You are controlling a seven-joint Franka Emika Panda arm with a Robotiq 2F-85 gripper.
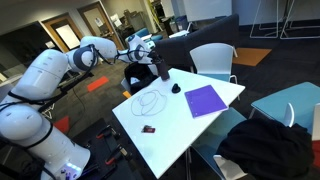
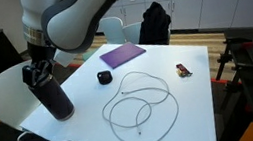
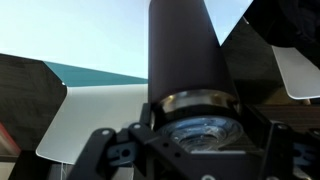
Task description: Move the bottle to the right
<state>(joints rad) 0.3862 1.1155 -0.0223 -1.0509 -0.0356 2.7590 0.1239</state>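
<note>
The tall dark grey-black bottle (image 2: 56, 99) stands upright near a corner of the white table (image 2: 198, 105); it also shows in an exterior view (image 1: 163, 71). My gripper (image 2: 38, 74) sits over the bottle's top with a finger on each side, still wide open, and shows in an exterior view (image 1: 156, 62) too. In the wrist view the bottle (image 3: 185, 50) fills the middle, with a metal ring and a clear end between the gripper's (image 3: 200, 125) fingers.
On the table lie a white looped cable (image 2: 137, 107), a small dark rounded lump (image 2: 104, 78), a purple notebook (image 2: 122, 54) and a tiny black-red item (image 2: 183, 70). Chairs, one draped with a black jacket (image 2: 156, 22), stand round the table.
</note>
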